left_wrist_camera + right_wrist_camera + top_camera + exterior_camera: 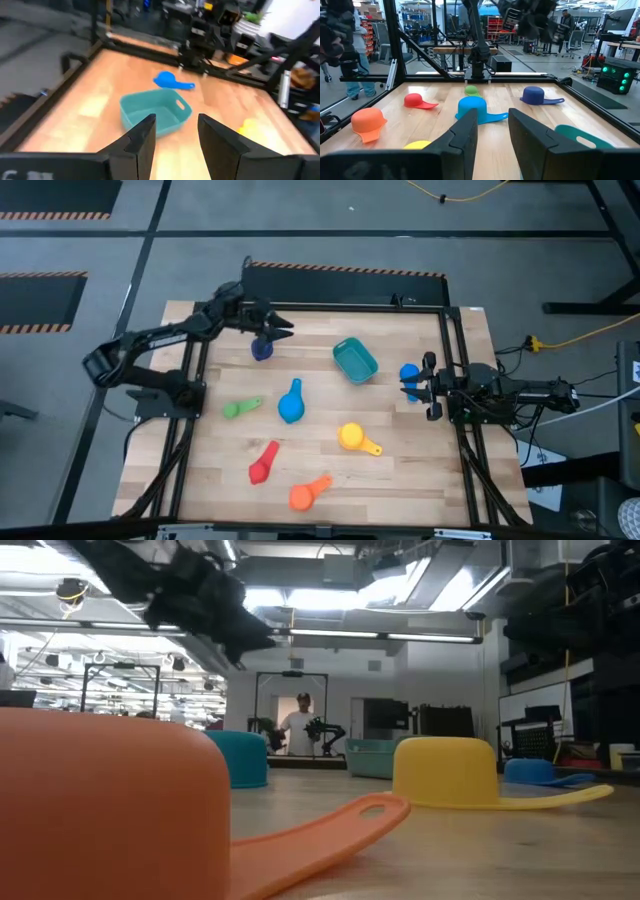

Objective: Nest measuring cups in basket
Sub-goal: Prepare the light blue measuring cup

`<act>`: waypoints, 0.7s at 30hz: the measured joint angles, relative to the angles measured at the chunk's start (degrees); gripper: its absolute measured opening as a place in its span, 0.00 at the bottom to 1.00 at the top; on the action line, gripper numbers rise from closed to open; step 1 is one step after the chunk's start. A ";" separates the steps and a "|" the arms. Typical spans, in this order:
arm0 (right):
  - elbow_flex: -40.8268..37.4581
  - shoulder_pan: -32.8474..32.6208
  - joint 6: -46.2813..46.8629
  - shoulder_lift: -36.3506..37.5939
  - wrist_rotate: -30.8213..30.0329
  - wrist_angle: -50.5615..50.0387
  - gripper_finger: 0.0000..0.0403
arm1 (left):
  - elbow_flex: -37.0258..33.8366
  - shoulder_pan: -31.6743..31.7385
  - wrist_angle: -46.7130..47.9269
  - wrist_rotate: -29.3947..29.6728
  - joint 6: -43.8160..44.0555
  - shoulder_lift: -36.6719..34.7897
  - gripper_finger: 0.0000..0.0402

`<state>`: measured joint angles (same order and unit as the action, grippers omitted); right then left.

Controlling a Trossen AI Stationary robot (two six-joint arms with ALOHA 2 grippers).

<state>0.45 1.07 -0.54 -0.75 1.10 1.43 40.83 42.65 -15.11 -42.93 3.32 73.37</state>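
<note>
Several measuring cups lie bowl-down on the wooden table: dark blue, light blue, green, yellow, red, orange, and a mid-blue one at the right. The teal basket stands right of centre, holding nothing. My left gripper hangs above the table near the far left, just beyond the dark blue cup. It is open and points toward the basket. My right gripper waits open at the right edge, beside the mid-blue cup.
A dark metal frame runs round the table's edges. The left arm's base and the right arm's base stand at the sides. Bare wood lies between the basket and the cups nearer the front. A person stands far off in the room.
</note>
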 joint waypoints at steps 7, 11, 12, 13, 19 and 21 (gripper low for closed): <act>0.00 0.00 0.02 0.01 0.01 0.00 0.29 | 6.16 -0.07 0.29 -7.43 1.17 12.20 0.35; 0.00 0.00 0.02 0.01 0.00 -0.01 0.29 | 7.67 -0.07 0.35 -10.11 1.98 17.55 0.35; 0.00 -0.01 0.02 0.02 0.02 0.00 0.29 | 7.85 -0.07 0.35 -10.70 2.41 18.77 0.35; 0.00 0.00 0.01 0.01 0.02 0.00 0.29 | 7.88 -0.12 0.41 -11.19 2.55 19.92 0.35; 0.00 -0.01 -0.09 0.01 0.01 0.00 0.29 | 7.86 -0.50 2.73 -11.81 2.55 24.72 0.35; 0.00 -0.01 -0.11 0.01 0.02 0.00 0.29 | 7.86 -0.48 3.42 -11.65 2.55 25.97 0.35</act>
<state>0.45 1.06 -0.64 -0.75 1.13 1.43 48.69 42.17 -11.70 -54.58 5.87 99.34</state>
